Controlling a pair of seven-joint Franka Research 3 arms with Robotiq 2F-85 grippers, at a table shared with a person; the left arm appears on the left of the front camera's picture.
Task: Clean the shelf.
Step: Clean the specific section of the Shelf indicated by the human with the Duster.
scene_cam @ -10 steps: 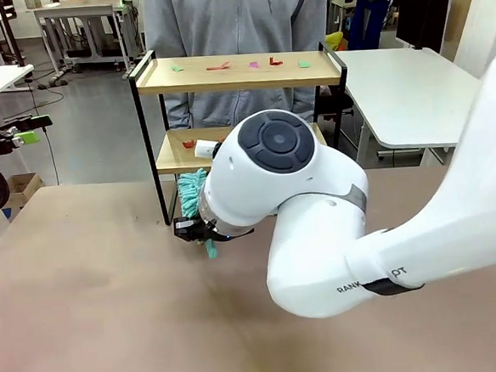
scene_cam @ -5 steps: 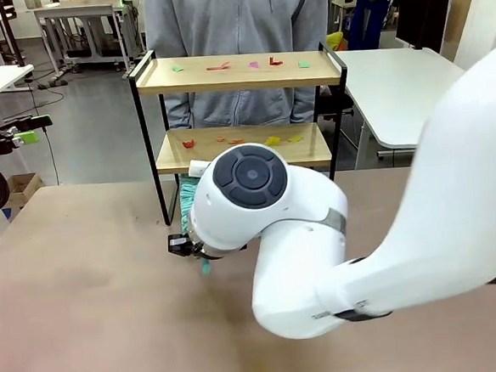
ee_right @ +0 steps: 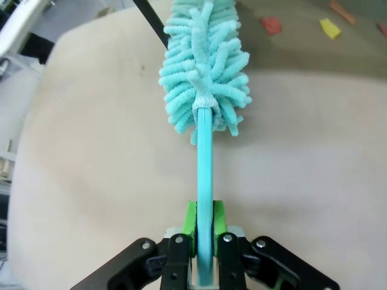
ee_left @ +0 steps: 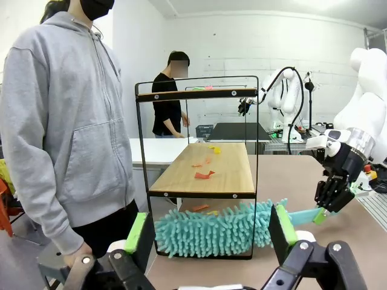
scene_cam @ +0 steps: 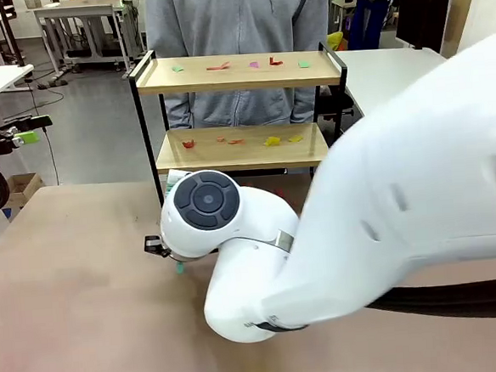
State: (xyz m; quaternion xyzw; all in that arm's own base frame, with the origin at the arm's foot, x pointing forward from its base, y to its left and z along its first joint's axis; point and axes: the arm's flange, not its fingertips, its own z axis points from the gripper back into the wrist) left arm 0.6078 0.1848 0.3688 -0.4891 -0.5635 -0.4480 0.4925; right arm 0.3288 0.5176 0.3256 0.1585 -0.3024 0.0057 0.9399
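With right gripper pinching the teal duster by its handle and left gripper spread wide, raise the fluffy head, seemingly low beside the shelf just ahead of that grip, and sweep flat along each board.

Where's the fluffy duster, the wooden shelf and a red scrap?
Fluffy turquoise duster [ee_right: 202,66], right wrist view, its shaggy head.
Two-tier wooden shelf [scene_cam: 232,77], black frame, front view, top board.
Red scrap [ee_left: 204,175], left wrist view, its middle.
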